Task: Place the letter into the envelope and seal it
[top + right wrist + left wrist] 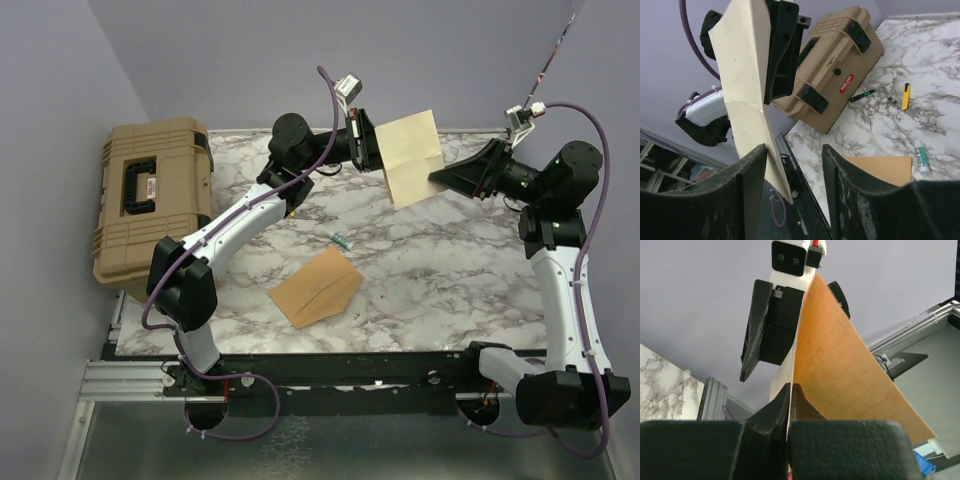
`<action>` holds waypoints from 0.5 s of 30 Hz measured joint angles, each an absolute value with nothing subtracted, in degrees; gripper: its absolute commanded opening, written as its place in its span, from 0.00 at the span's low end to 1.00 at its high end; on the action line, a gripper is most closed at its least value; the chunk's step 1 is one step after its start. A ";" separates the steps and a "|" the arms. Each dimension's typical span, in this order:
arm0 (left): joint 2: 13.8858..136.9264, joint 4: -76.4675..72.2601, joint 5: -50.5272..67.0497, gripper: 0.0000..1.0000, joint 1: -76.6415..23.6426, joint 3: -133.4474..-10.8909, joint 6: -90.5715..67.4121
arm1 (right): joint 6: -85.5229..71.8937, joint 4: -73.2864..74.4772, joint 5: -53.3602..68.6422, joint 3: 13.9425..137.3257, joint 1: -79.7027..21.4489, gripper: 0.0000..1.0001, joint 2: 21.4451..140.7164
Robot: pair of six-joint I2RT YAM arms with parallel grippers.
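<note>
My left gripper is shut on the left edge of the letter, a pale tan sheet with fold creases, and holds it upright above the back of the table. In the left wrist view the fingertips pinch the letter. My right gripper is open at the letter's right edge. In the right wrist view the letter's lower corner hangs between the open jaws of the right gripper, close to the left finger. The envelope, tan with a pointed flap, lies flat on the table and shows partly in the right wrist view.
A tan tool case stands at the table's left edge, also in the right wrist view. A glue stick lies above the envelope. A yellow cutter and a screwdriver lie on the marble table.
</note>
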State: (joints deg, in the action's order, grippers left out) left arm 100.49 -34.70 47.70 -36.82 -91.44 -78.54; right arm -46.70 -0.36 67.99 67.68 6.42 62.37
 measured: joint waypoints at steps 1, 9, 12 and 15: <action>100.49 -34.74 47.90 0.00 -36.82 -91.50 -78.54 | -47.66 -1.78 68.31 67.24 6.42 0.45 62.28; 100.49 -34.57 48.64 0.00 -36.82 -91.50 -78.59 | -59.13 -17.82 69.91 62.41 6.42 0.09 61.28; 100.49 -34.61 48.60 0.12 -36.80 -91.50 -78.59 | -61.56 -20.88 70.28 62.39 6.42 0.01 61.28; 100.49 -34.57 48.47 0.21 -36.21 -91.46 -78.59 | -62.35 -21.47 70.28 62.43 6.42 0.00 61.28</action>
State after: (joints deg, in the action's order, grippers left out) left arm 100.49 -34.57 48.47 -36.21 -91.46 -78.59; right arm -62.35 -21.47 70.28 62.43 6.42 61.28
